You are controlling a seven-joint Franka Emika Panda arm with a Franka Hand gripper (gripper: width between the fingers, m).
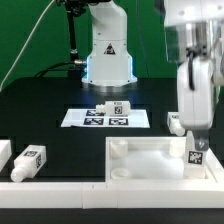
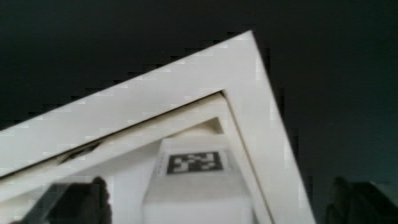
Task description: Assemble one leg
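Green curtain is hanging behind the rig, and a black table (image 1: 40, 115) is carrying everything under it. From where I am standing, the white robot arm is reaching down at the exterior view's right, its two-finger gripper (image 1: 192, 135) hanging over the near-right corner of the large white square tray-like plastic tabletop (image 1: 150, 160), which is lying flat near the front edge with raised corner sockets showing. A small tagged piece (image 1: 195, 156) is sitting right below the fingertips at that corner; I am judging it to be the small white stubby plastic leg, just seated in the corner hole. The fingers are standing apart from it. In the wrist view the corner of the tabletop (image 2: 196, 85) is filling the frame, with a black-and-white square tag (image 2: 194, 162) low in the middle, and the dark fingertips at the bottom edge are standing apart.

Other white pegs are lying loose: one (image 1: 120, 108) is resting on the flat white marker board (image 1: 80, 118) further back, another (image 1: 28, 161) is lying at the exterior view's left beside a further white piece (image 1: 4, 153).

As a judgement, the leg is at its corner but not clearly screwed home; twisting it tight is looking like what is left.
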